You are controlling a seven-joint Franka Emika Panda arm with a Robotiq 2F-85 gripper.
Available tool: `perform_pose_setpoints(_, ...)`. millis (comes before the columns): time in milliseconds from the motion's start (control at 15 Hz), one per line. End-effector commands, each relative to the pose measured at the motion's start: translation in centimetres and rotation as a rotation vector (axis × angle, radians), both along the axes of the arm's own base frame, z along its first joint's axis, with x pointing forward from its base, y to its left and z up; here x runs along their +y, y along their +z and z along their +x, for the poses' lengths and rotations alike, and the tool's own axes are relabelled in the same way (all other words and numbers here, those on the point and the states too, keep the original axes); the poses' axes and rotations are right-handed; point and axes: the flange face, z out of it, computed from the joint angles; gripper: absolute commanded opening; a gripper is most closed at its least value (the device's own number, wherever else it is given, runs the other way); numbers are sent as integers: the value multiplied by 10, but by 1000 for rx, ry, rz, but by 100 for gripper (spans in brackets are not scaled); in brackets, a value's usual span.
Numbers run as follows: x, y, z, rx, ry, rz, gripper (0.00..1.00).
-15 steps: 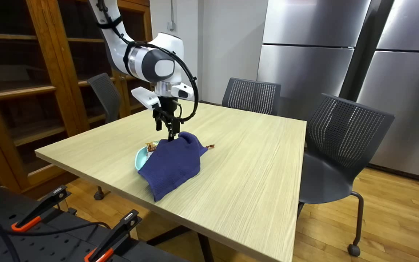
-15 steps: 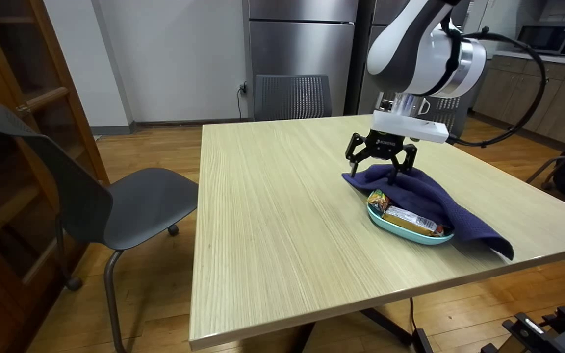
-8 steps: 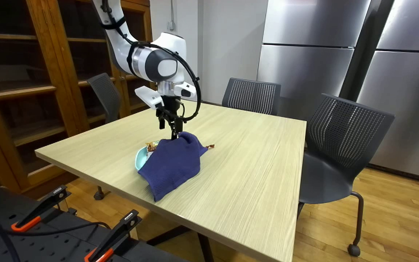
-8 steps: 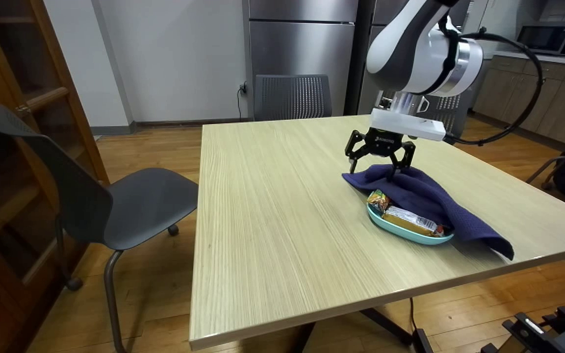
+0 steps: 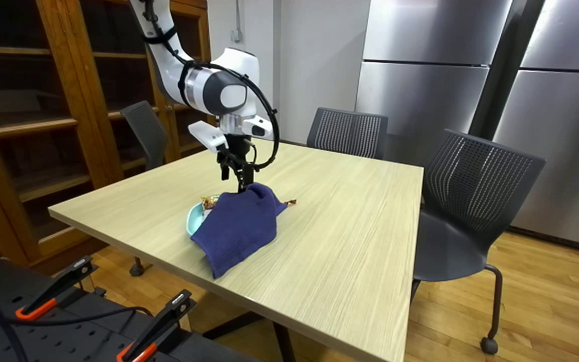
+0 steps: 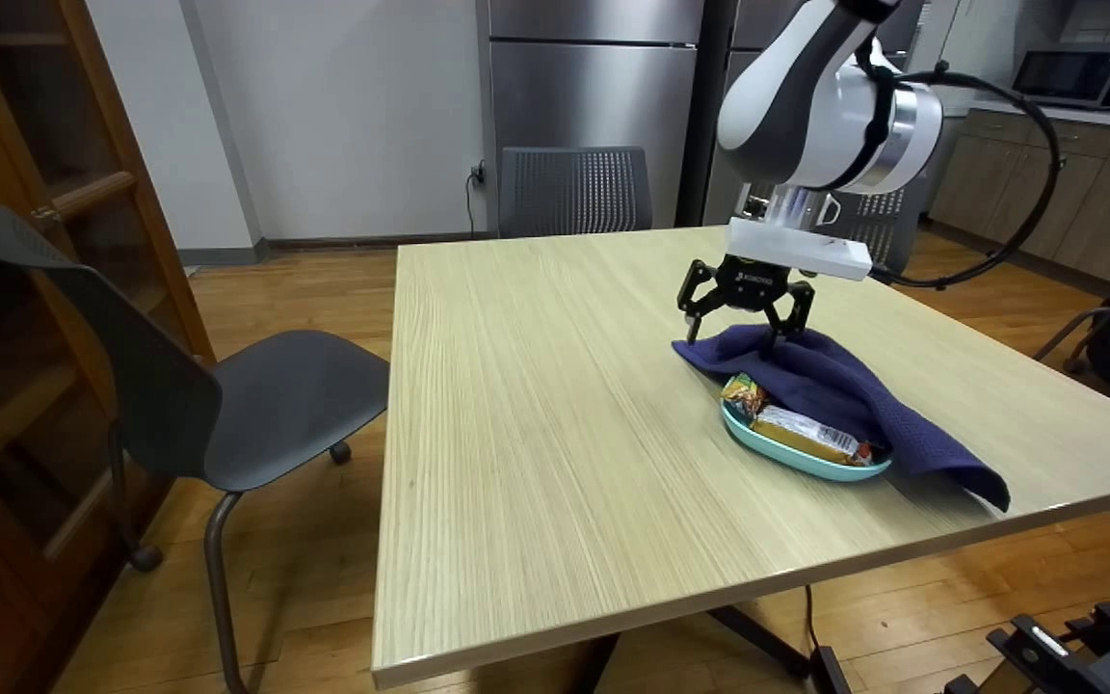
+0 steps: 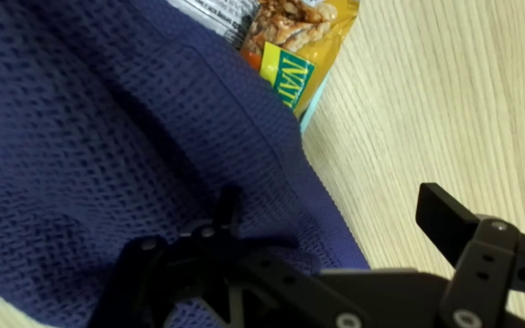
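Observation:
My gripper is open, with its fingers apart and pointing down at a dark blue cloth. In the wrist view, one finger is over or against the cloth; I cannot tell if it touches. The other finger is past the cloth's edge, above bare tabletop. The cloth lies rumpled over part of a light teal bowl, which also shows in an exterior view. The bowl holds a white and gold wrapped bar and a yellow-green wrapped snack. The rest of the bowl is hidden.
The light wooden table has dark chairs around it. A small brown wrapper end sticks out beyond the cloth. A black bench with orange-tipped clamps stands near the table's edge. A wooden cabinet stands behind.
My gripper has shifted slightly, rightward in an exterior view, and stays open low over the cloth. The cloth, bowl and snacks have not visibly moved.

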Motion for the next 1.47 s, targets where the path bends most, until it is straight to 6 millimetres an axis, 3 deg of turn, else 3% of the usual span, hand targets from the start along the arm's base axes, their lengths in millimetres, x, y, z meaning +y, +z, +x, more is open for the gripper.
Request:
perform_pose_setpoints(0, -2, 0, 6, 19, 5, 20, 75)
perform_pose_setpoints(67, -2, 1, 7, 17, 5, 18, 74)
perform_pose_setpoints(667, -7, 2, 6, 15, -2, 17, 3)
perform_pose_setpoints(733, -7, 2, 6, 15, -2, 17, 0)
perform_pose_setpoints(1267, -7, 4, 6, 13, 2, 15, 0)
perform_pose_setpoints(1333, -6, 5, 6, 13, 10, 12, 26)
perform_pose_setpoints(1400, -5, 8, 4, 10, 22, 10, 27)
